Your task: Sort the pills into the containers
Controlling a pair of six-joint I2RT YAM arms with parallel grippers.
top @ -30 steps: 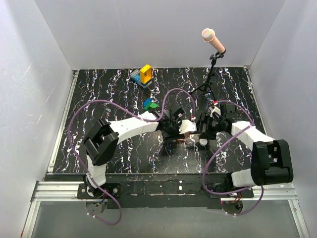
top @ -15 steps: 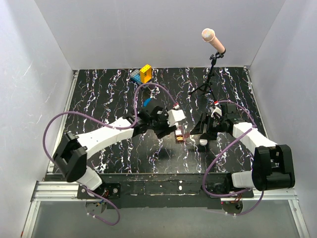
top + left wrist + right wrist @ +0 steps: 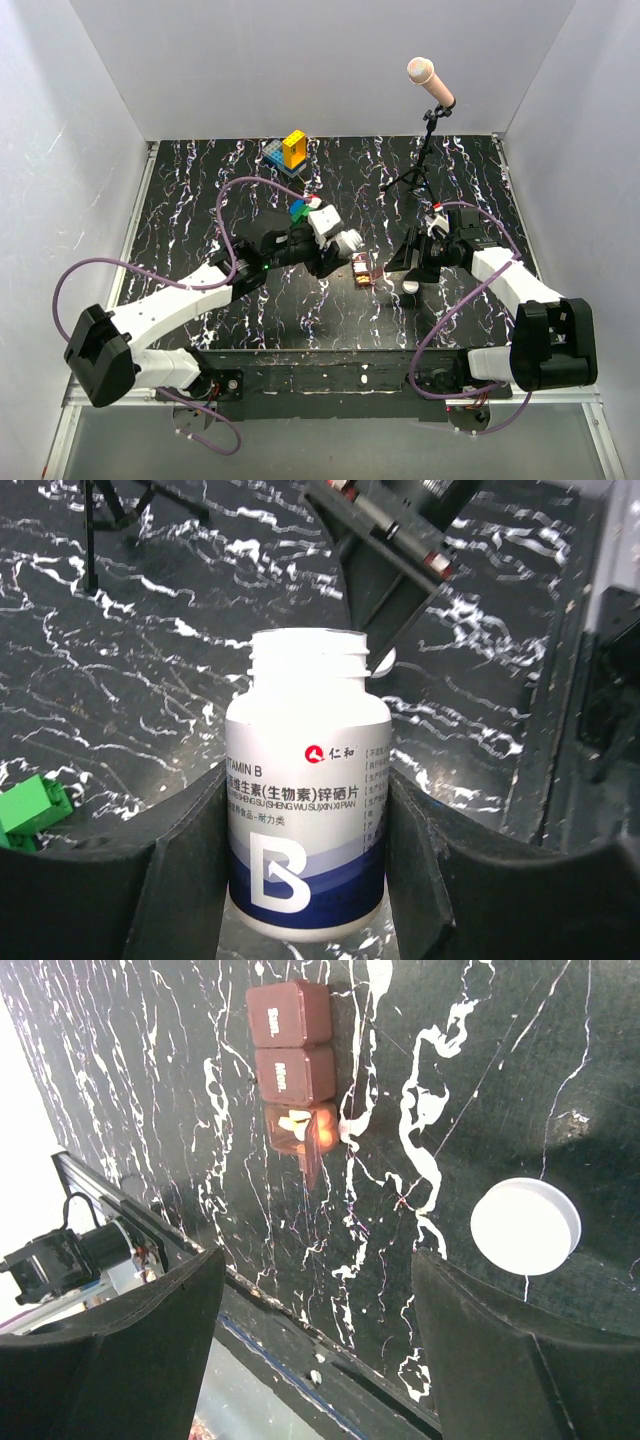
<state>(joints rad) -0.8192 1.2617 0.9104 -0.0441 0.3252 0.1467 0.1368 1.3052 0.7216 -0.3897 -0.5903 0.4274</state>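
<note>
From above, the pill box [image 3: 361, 270] lies on the surface [image 3: 200, 200] between the two pairs of jaws, its long axis running near-to-far, just right of the closer left jaws. The left wrist view shows those jaws grasping an uncapped vitamin B bottle [image 3: 307, 805]. In the right wrist view the right jaws are released and empty, with the box ahead of them.

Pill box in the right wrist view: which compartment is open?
The end compartment lowest in that view: its lid is flipped open and pale pills show inside. The middle compartment and the top compartment have lids shut.
</note>
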